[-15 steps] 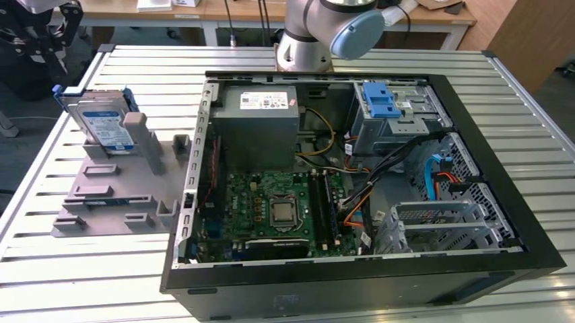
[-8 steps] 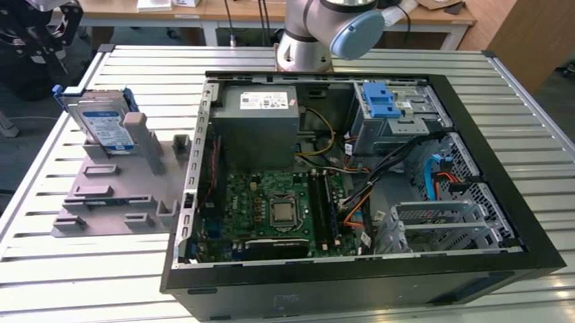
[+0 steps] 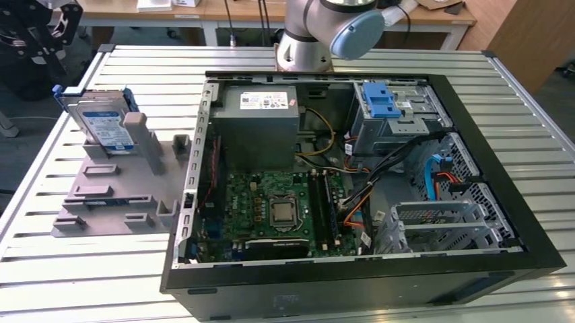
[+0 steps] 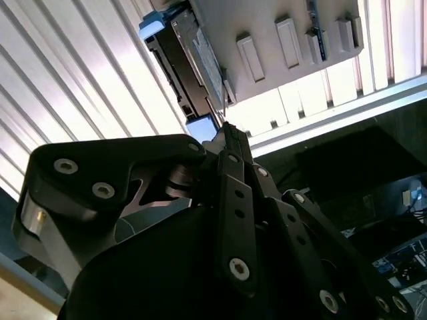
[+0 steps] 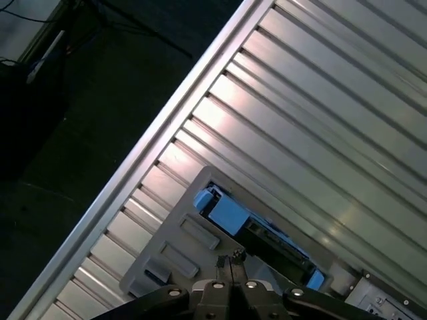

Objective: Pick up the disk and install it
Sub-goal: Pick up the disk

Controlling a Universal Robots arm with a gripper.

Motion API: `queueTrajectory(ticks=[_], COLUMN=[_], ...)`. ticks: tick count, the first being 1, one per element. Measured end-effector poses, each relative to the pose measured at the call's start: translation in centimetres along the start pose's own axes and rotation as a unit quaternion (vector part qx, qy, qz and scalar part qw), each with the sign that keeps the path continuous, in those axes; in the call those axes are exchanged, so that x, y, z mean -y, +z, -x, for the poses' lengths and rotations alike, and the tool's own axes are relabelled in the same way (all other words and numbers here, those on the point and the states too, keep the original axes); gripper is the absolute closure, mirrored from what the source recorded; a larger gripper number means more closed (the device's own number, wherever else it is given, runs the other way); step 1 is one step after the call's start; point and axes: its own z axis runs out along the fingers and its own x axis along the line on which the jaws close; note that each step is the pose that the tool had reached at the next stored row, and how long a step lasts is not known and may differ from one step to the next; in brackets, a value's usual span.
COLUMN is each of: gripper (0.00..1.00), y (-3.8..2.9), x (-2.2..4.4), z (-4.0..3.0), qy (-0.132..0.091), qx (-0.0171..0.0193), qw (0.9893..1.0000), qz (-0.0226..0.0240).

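One pincer (image 5: pixel 230 259) to do the job, and its fingers are clenched together on nothing, the tips meeting in both wrist views. Out past those tips, with a clear gap between, the disk (image 5: pixel 253 230) stands on edge in a grey holder (image 5: pixel 173 257) on the slatted table (image 5: pixel 320 100), its thin upper edge and blue bracket turned toward the pincer. Its long edge looks to me slanted against the line the fingers close along, neither square to it nor parallel. The open computer case (image 3: pixel 359 286) lies beyond the holder.
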Motion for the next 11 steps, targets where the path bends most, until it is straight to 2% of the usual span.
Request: queueTrajectory(ticks=[6, 11], gripper=[0.89, 0.89], y=[0.06, 0.12], x=[-0.01, 0.01], z=[0.0, 0.0], qy=[-0.038, -0.067], qx=[0.0004, 0.0043], qw=[0.9993, 0.9977], qz=[0.0011, 0.0059])
